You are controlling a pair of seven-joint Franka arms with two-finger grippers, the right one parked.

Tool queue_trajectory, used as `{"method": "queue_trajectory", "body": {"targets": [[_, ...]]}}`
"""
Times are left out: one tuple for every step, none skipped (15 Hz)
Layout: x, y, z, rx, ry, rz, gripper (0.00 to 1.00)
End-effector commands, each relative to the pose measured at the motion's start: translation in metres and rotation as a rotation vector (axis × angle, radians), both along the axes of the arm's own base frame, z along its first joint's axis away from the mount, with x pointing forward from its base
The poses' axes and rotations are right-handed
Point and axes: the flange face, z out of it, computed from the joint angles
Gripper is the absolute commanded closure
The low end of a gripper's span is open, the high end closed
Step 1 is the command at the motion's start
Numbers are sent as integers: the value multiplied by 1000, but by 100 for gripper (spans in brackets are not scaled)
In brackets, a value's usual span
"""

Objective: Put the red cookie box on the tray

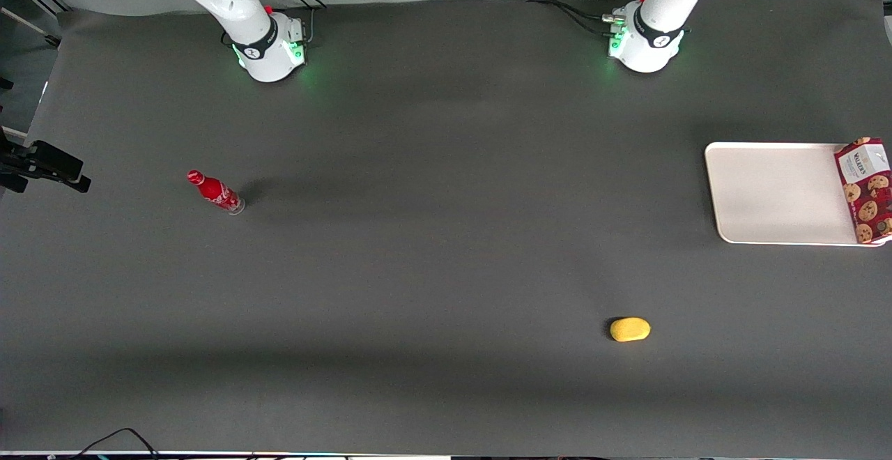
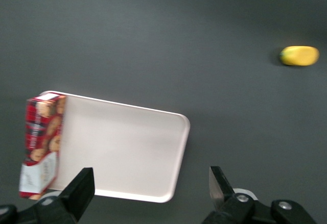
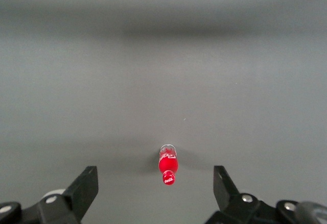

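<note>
Gripper (image 2: 148, 185) wide open, holding nothing, above tray (image 2: 127, 152), red cookie box (image 2: 41, 140) along its end rim

Table (image 1: 446, 272): tray (image 1: 773, 192), bottle (image 1: 214, 192), toy fruit

The worktop (image 1: 446, 272) is covered in matt dark-grey cloth-like sheet. On it, the tray (image 1: 773, 192) looks like smooth cream plastic with a soft sheen. At the tray's edge, the red cookie box (image 1: 867, 192) is printed card. The end effector (image 2: 148, 193), above the tray, has matt black plastic-looking fingers (image 2: 82, 188), spread wide.
</note>
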Motion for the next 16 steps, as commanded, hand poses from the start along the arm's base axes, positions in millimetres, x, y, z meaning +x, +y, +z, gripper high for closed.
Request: {"method": "queue_trajectory", "body": {"targets": [[2, -112, 27, -3, 20, -8, 0], [5, -144, 33, -2, 7, -10, 0], [5, -175, 40, 12, -1, -14, 0], [2, -203, 52, 54, -16, -31, 0], [-3, -229, 63, 93, -35, -68, 0], [-11, -241, 70, 110, -47, -88, 0], [-19, -246, 78, 115, -64, -106, 0], [-27, -248, 86, 122, -87, -116, 0], [-35, -247, 93, 127, -96, -118, 0], [-41, -244, 100, 130, -100, -126, 0], [-45, -239, 107, 133, -112, -148, 0], [-48, -234, 111, 135, -111, -167, 0], [-52, -230, 113, 135, -103, -167, 0], [-56, -229, 115, 135, -91, -153, 0], [-57, -229, 116, 134, -91, -156, 0], [-57, -229, 116, 134, -92, -161, 0]]}}
